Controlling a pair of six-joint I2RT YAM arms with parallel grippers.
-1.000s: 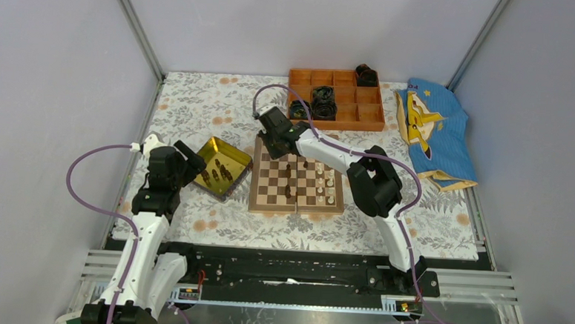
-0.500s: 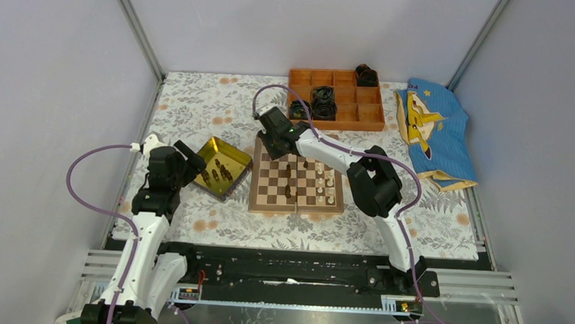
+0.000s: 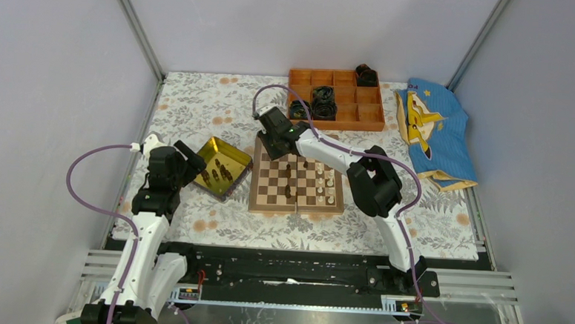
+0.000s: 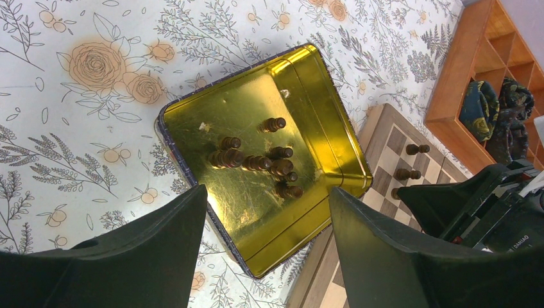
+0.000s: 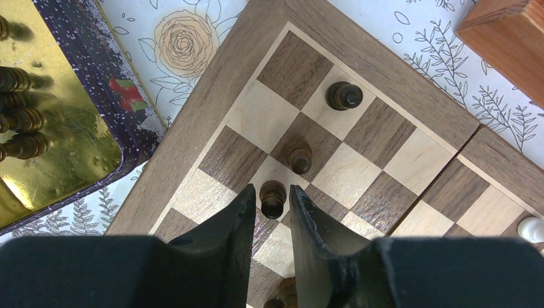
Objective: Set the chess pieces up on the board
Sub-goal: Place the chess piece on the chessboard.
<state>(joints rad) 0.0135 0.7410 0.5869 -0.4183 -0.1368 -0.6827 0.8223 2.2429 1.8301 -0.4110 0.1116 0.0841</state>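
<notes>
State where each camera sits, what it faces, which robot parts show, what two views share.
Top external: overhead behind the robot, facing the table; left arm and right arm show.
Left wrist: on the left arm, facing the gold tray; left tool open.
Right wrist: on the right arm, facing the board; right tool flanks a dark piece.
Both wrist views share tray and board.

Grey panels (image 3: pixel 51 83) (on aluminium posts (image 3: pixel 135 26)) suggest a lab.

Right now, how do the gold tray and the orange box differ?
The tray is shiny and undivided; the box is matte wood split into compartments. The tray holds dark chess pieces; the box holds black rolls. The tray lies left of the board, the box beyond it. Both are open-topped.
</notes>
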